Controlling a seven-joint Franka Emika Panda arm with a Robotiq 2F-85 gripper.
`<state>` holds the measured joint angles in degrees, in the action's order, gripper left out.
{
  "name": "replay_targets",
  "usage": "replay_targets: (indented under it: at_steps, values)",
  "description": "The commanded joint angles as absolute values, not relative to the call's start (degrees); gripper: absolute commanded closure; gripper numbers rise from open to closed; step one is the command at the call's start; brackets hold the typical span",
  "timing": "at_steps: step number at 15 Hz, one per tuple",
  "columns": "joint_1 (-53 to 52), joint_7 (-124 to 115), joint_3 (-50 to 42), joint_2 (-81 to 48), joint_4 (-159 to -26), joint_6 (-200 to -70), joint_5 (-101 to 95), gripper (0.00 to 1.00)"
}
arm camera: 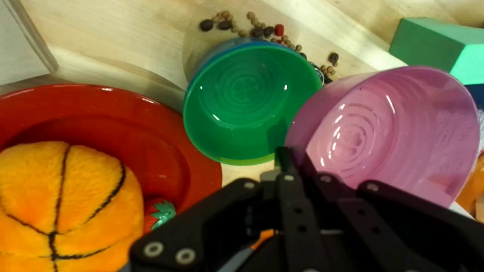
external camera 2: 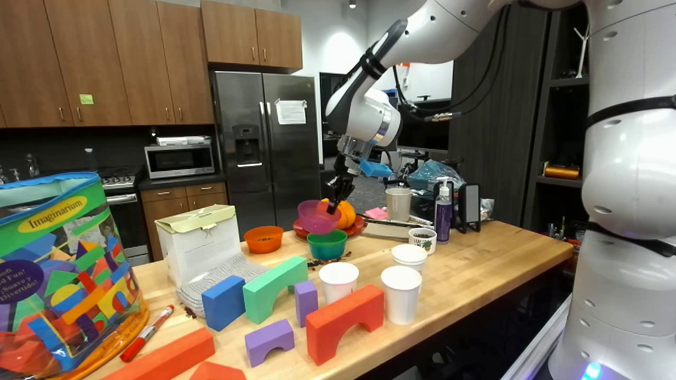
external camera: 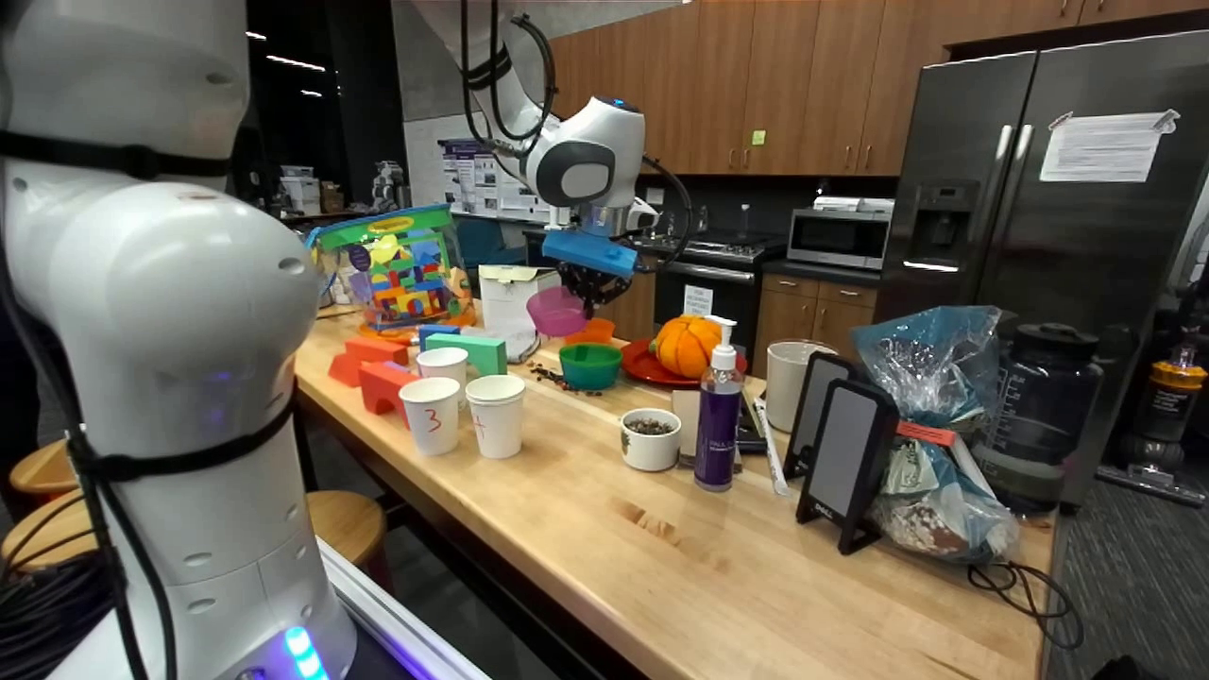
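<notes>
Nearest the camera in an exterior view, the white arm [external camera: 189, 312] stands thick and upright beside the desk [external camera: 586, 519]. It arches out of the top of that view, then slants over the desk to a rounded wrist [external camera: 590, 156] with a blue block [external camera: 590, 251] at its lower end. Under the wrist, the claw [arm camera: 297, 158] points downward at a slight slant, clamped on the side wall of a pink bowl [arm camera: 382, 139] near the rim.

That bowl hangs clear of the desk, tipped to one side, just above and beside a green bowl [arm camera: 242, 98]; whether the two touch cannot be told. Round, glossy and see-through, it has rings moulded into its bottom, bright glints inside and a few tiny dark specks on its wall, and orange shows through it low on one side in the wrist view.

Dark beans [arm camera: 257, 31] and pale seeds [arm camera: 285, 39] lie scattered on the desk close by the green bowl. Past the green bowl in an exterior view, a red plate [external camera: 638, 362] carries a plush pumpkin [external camera: 688, 346], and an orange bowl [external camera: 595, 331] stands near a white box [external camera: 503, 300]. Well behind the desk are a stove [external camera: 737, 297], a microwave [external camera: 836, 236] and wooden cupboards [external camera: 689, 94].
</notes>
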<state>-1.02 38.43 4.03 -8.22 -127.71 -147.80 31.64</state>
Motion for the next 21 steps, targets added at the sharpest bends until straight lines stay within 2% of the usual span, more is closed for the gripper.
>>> replay_targets:
  at_steps: [1, 21]
  values:
    - [0.35, 35.14, 4.47, -10.34, -126.11, -149.93, 30.6, 0.99]
    - [3.93, 27.95, 5.81, -14.52, -126.0, -154.73, 26.56, 0.99]
